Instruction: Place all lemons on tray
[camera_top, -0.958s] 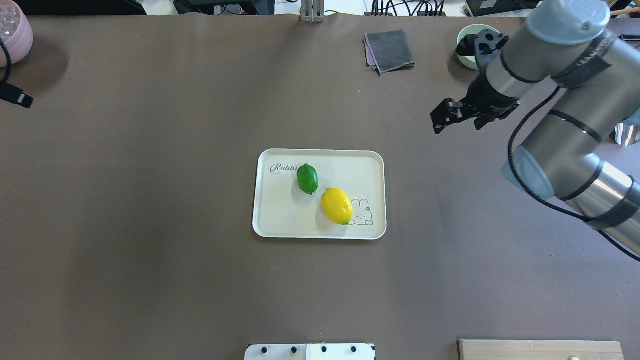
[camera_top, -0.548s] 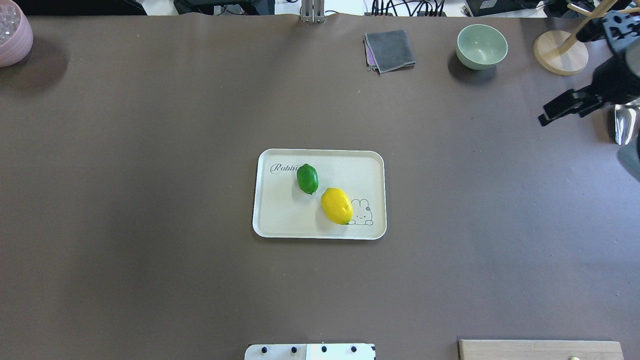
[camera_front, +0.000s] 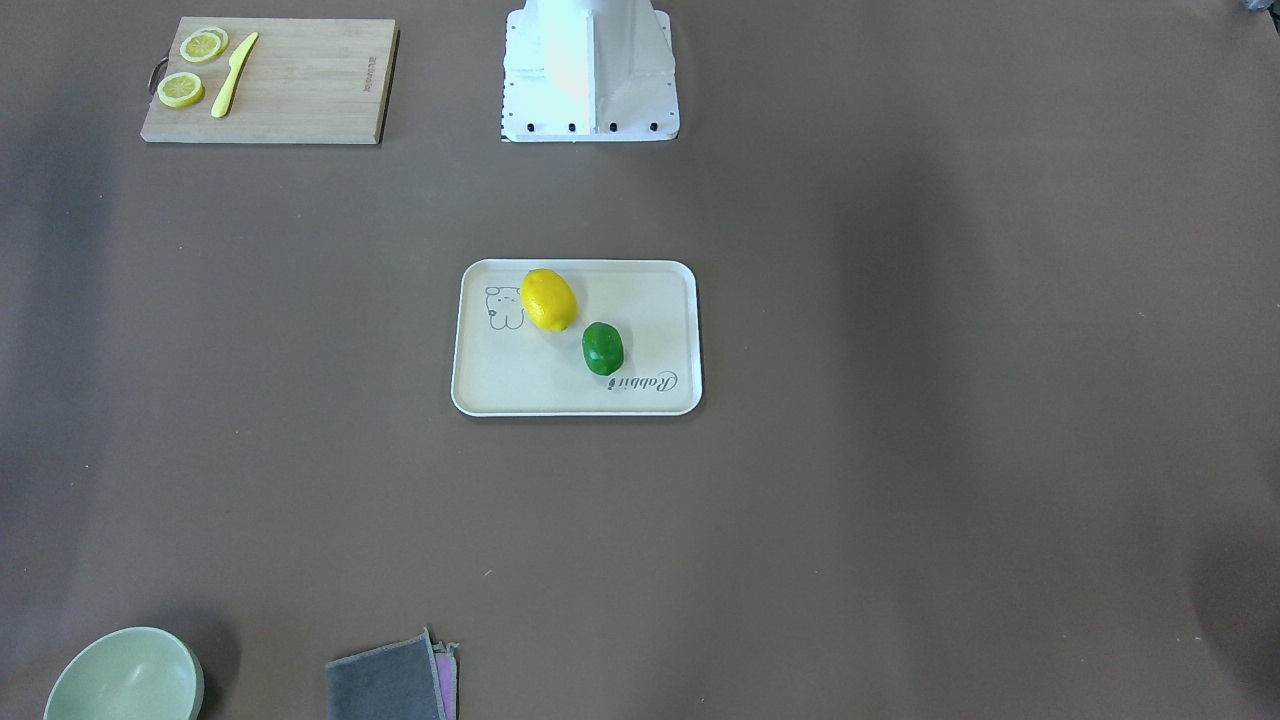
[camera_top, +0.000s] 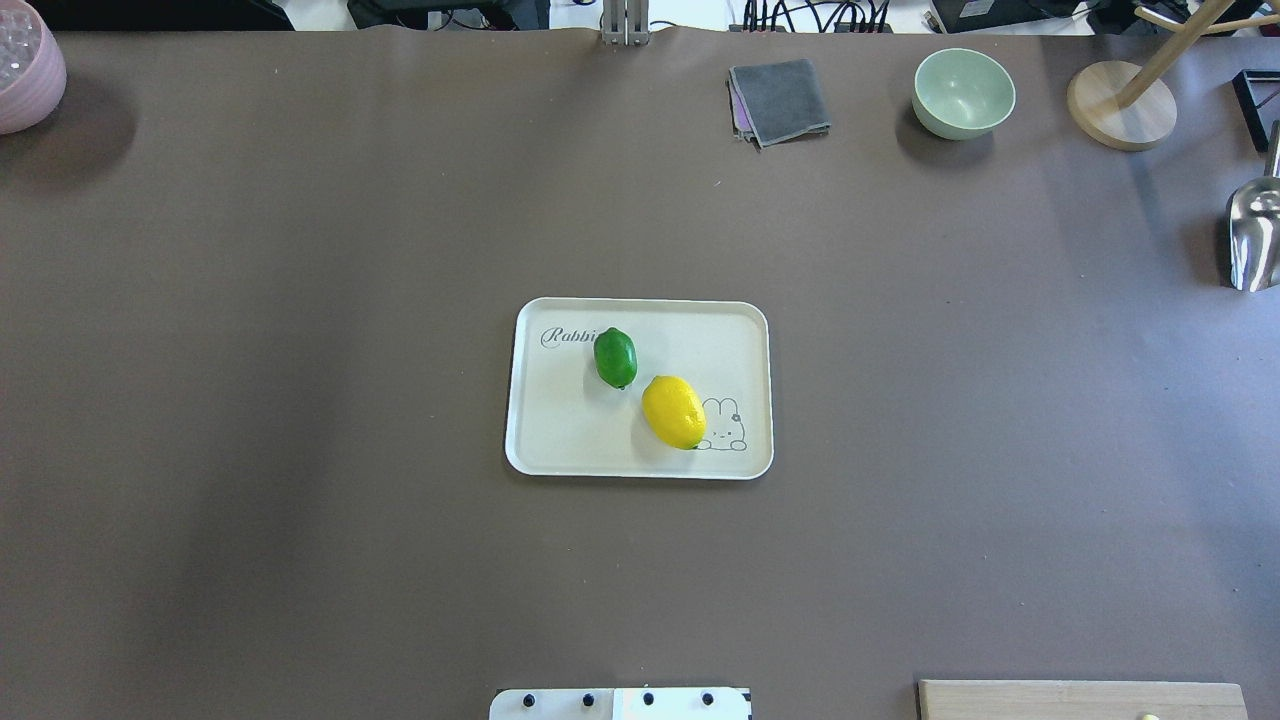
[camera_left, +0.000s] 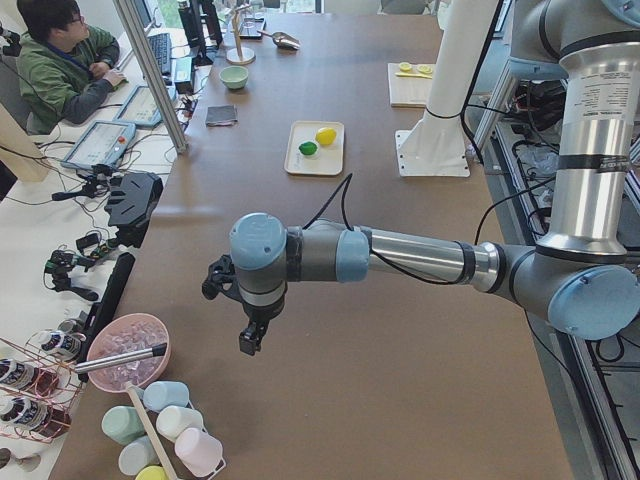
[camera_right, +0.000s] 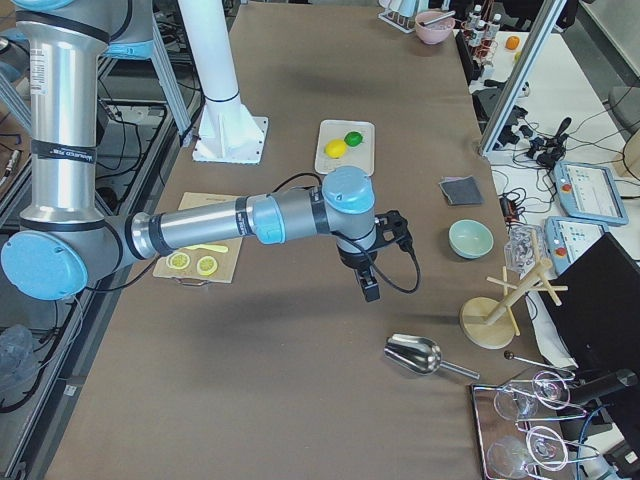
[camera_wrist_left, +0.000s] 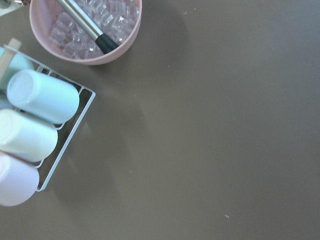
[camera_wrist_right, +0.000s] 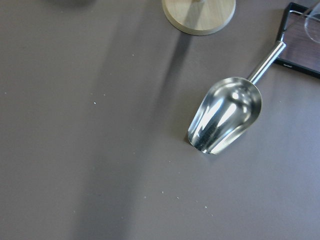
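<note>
Lying close together at the overhead frame's centre, the glossy yellow oval lemon (camera_top: 673, 411) and smaller glossy green oval lemon (camera_top: 615, 357) both sit on the flat cream rectangular tray (camera_top: 560, 430) on the brown desk (camera_top: 300, 400). The left fingers (camera_left: 248, 342) hang near a pink bowl of ice (camera_wrist_left: 95, 59), the right fingers (camera_right: 370, 288) near a shiny steel scoop (camera_wrist_right: 225, 117); whether either pair is clenched or released cannot be told.

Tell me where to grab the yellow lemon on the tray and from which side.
Grip the yellow lemon across its narrow middle, coming straight down from above. It lies on its side on the tray, long axis diagonal, so close crosswise to that axis. Both flanks look free, while the green lemon sits close off one end.
</note>
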